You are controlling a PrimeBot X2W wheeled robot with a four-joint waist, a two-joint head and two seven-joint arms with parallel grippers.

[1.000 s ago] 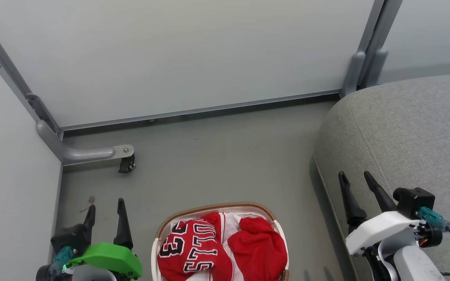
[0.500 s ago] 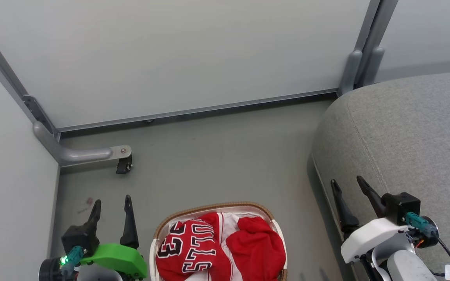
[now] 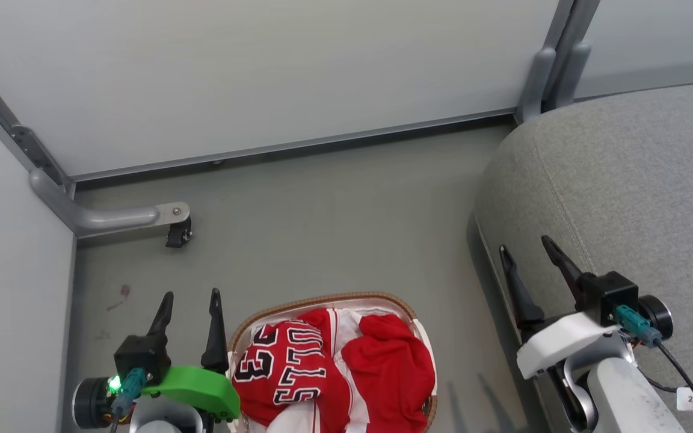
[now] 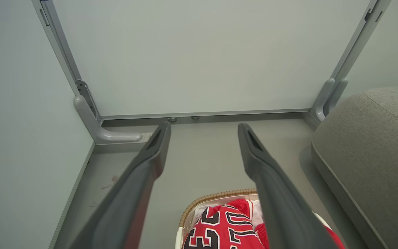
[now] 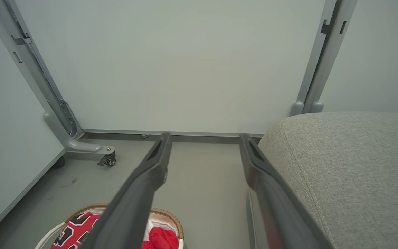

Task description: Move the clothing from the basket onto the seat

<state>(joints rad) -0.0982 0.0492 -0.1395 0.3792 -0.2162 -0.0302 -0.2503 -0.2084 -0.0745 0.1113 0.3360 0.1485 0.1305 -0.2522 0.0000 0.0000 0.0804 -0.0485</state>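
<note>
While your left gripper [image 3: 192, 294] hangs above the grey floor [image 3: 334, 204] just beside the basket [image 3: 322, 299], its two dark fingers stand well apart and hold nothing. Your right gripper [image 3: 524, 243] hovers at the rounded edge of the seat [image 3: 635, 180], likewise spread wide and empty. You see the clothing [image 3: 388, 373], two red garments with the jersey [image 3: 280, 367] showing its number 23, heaped inside the basket, which sits on the floor between the two grippers and near the seat.
</note>
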